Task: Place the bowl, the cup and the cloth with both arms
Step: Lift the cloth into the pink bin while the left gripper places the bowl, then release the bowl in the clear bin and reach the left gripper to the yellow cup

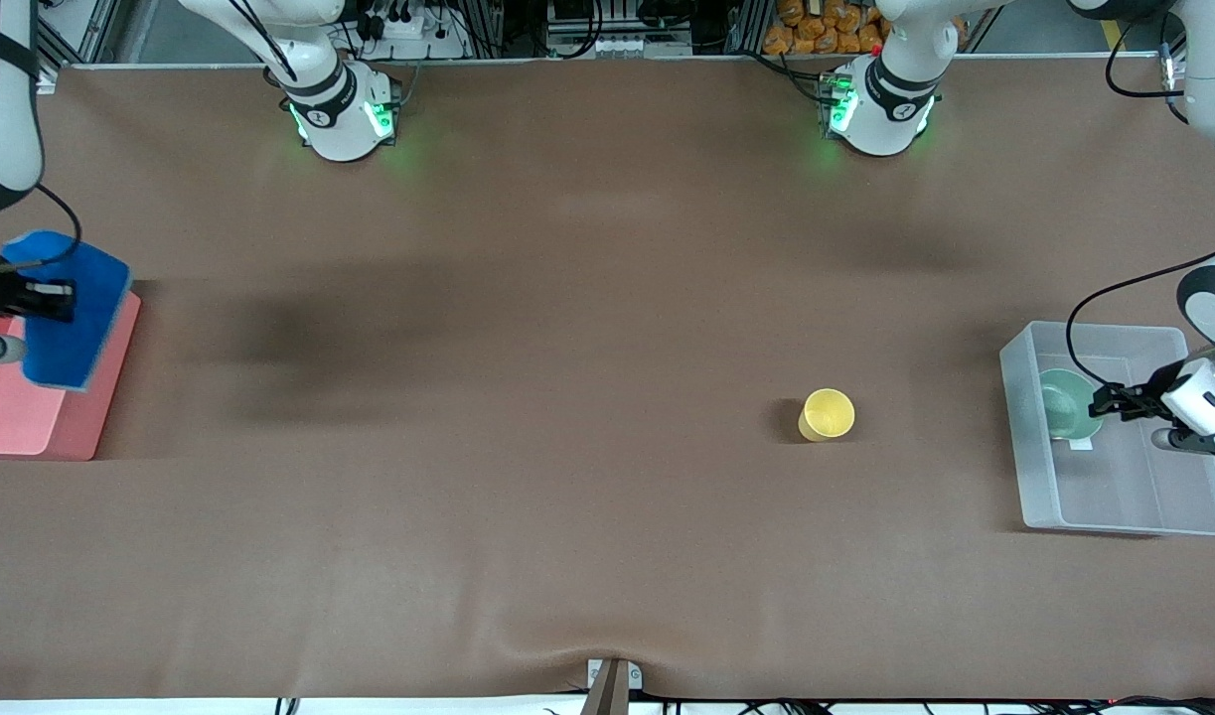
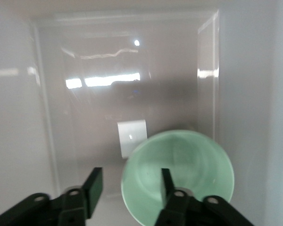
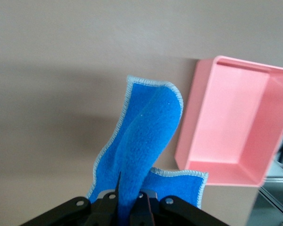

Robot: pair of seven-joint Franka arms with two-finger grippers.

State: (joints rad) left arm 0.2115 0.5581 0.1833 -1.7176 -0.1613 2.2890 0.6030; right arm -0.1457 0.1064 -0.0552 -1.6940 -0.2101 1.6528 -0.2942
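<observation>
The pale green bowl [image 1: 1067, 402] sits tilted in a clear plastic bin [image 1: 1104, 330] at the left arm's end of the table. My left gripper [image 1: 1104, 402] is open over the bin. In the left wrist view my left gripper [image 2: 130, 183] is above the bowl [image 2: 193, 165], one finger over it and one beside it. My right gripper [image 1: 66, 298] is shut on the blue cloth [image 1: 80, 343] and holds it hanging over a pink tray [image 1: 66, 422]. The right wrist view shows the cloth [image 3: 148, 122] pinched in my right gripper [image 3: 129, 197]. The yellow cup [image 1: 827, 414] stands alone on the brown mat.
The pink tray [image 3: 236, 122] lies at the right arm's end of the table. A white label [image 2: 132, 136] is on the floor of the bin [image 2: 19, 117]. The brown mat has a raised fold [image 1: 567, 645] near the front edge.
</observation>
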